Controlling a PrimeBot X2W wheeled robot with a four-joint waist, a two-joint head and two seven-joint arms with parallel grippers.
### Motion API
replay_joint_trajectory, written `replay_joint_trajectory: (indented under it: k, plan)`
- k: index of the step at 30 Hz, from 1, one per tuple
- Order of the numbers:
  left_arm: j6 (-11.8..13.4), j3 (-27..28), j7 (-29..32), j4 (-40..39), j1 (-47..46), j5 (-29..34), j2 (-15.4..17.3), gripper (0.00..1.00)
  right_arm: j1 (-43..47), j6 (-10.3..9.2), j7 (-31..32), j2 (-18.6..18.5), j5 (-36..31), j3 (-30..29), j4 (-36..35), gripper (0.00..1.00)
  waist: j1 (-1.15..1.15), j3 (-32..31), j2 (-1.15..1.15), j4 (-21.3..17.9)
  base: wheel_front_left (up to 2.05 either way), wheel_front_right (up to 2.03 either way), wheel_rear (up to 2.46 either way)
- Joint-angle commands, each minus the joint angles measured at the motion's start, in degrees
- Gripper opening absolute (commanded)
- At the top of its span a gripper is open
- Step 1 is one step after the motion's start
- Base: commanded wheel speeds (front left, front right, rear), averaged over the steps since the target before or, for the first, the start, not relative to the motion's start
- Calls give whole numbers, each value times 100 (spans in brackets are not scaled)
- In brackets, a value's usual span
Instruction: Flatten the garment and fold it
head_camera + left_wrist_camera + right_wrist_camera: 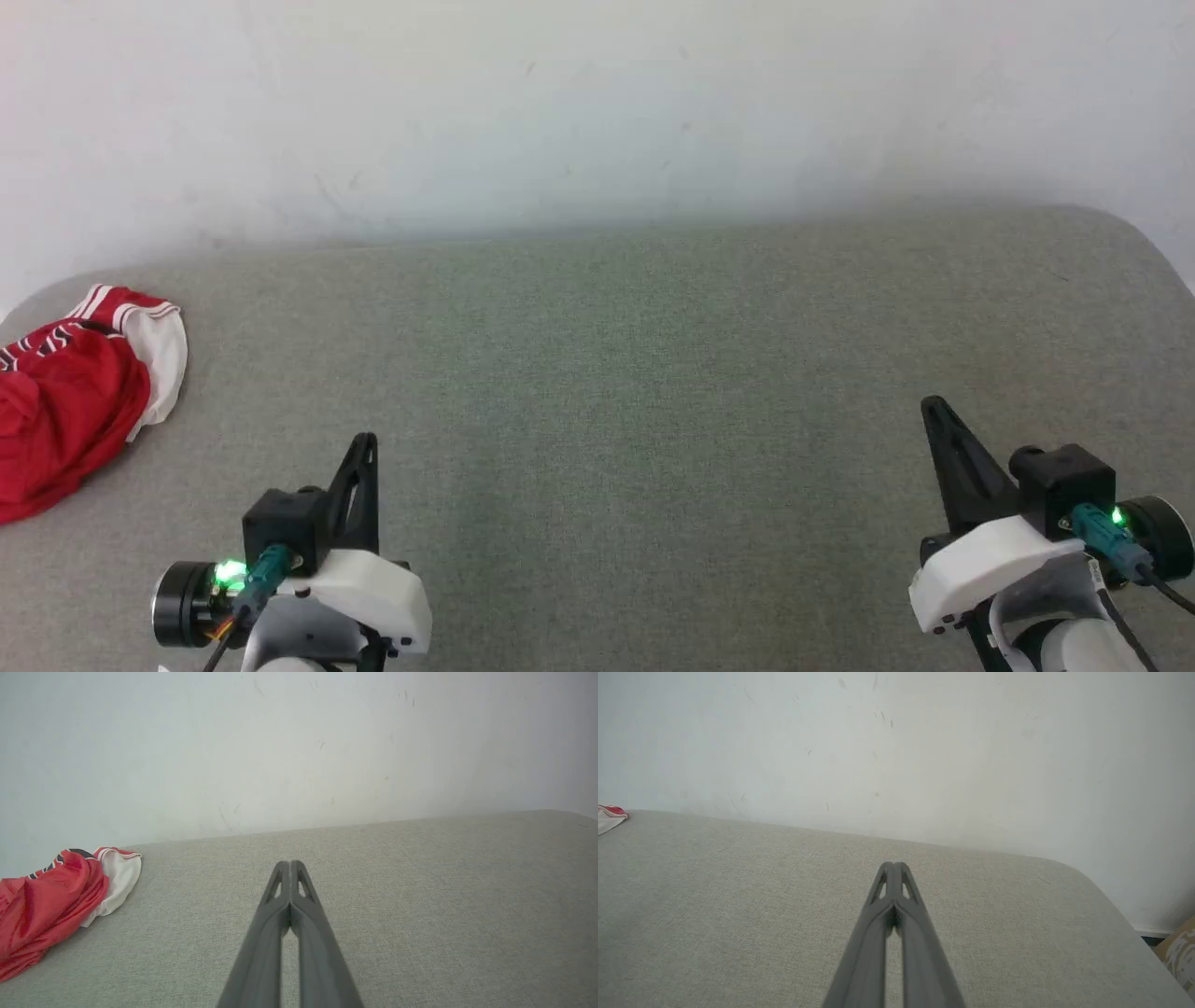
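Red shirt [70,401] crumpled at left edge of grey cushion [653,373] | left of left gripper [366,443], well apart; farther from right gripper [934,406] | both clenched, empty

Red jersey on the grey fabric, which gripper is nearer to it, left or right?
Left. The left gripper, shut, is a short way right of the crumpled red jersey, not touching it. The right gripper, also shut, is far across the grey fabric surface.
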Motion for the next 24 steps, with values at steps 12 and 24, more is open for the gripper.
replay_joint_trajectory:
  k: [12,24]
  plan:
    - [38,24,1,-27,-70,36,-22,0,43,-5,3,18,-35,1,-24,0,0,0,0,0,0,0,0]
    - [-7,-6,-17,4,11,-9,2,100,7,0,-17,-3,19,-18,14,100,0,1,0,0,0,0,0]
